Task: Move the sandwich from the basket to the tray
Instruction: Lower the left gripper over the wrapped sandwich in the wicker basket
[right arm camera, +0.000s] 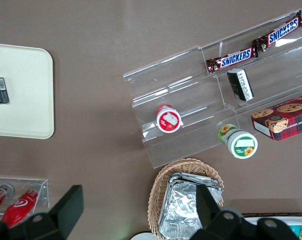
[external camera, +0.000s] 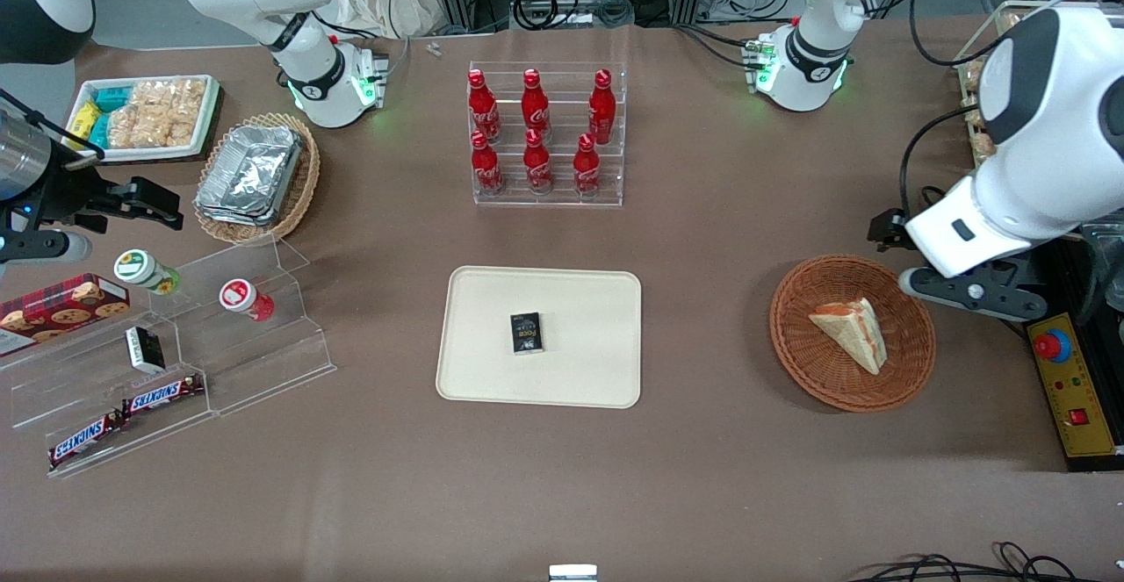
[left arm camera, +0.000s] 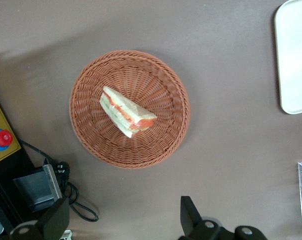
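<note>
Claw (left arm camera: 123,222) up high over the counter (external camera: 702,477), fingers spread wide apart w/ nothing between them, parked just off the rim of the round reddish-brown woven wicker basket (left arm camera: 129,108) on the side toward the working arm's end. Triangular white-bread sandwich (left arm camera: 127,111) w/ orange-red and green filling stands on its edge in the middle of that basket, below the claw and a bit ahead of it, cut edge showing in the wrist view. Standing on its edge like that, it prob. wants a grip from above across the bread faces or the wedge's width; soft bread, so an easy squeeze I'd say. Wide spread looks like prep for that descent, but the claw is not over the wedge yet, needs to shift in over the basket first.

Big cream-beige rectangular plastic tray (external camera: 492,371) sits well away from the claw, toward the parked arm's end, past the basket. One small black box (external camera: 526,333) lies near its centre, so the drop spot should prob. be a bare part to either side of it.

Around the claw: yellow control box w/ red button (external camera: 1053,347) and black cables (left arm camera: 76,207) close by, outside the basket, not in the line. Between basket and tray just bare brown counter. Clear rack of red cola bottles (external camera: 544,134) stands off the route, farther from the front camera than the tray.
</note>
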Available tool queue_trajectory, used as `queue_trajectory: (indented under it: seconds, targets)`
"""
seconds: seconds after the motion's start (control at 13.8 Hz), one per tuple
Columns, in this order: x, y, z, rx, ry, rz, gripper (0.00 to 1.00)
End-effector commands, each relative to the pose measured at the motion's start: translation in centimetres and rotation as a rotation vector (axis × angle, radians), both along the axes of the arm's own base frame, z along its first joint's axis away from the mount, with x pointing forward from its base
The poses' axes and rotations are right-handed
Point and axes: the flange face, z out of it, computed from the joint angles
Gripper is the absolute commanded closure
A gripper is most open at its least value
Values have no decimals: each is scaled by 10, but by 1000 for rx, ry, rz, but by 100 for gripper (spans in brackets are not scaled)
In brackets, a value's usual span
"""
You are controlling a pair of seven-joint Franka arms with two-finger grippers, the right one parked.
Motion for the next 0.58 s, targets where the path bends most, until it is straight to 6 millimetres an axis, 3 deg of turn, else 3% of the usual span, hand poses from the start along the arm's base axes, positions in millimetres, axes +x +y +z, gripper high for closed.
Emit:
queue_trajectory:
  seconds: [0.0, 0.15, 0.36, 0.44, 0.51]
  targets:
    - [3, -2, 1, -11, 19, -10, 0]
    - [9, 11, -9, 1, 30, 16, 0]
    - [17, 39, -51, 18, 66, 140, 0]
    - [13, 57, -66, 2, 21, 204, 0]
    - [5, 63, -83, 1, -12, 254, 0]
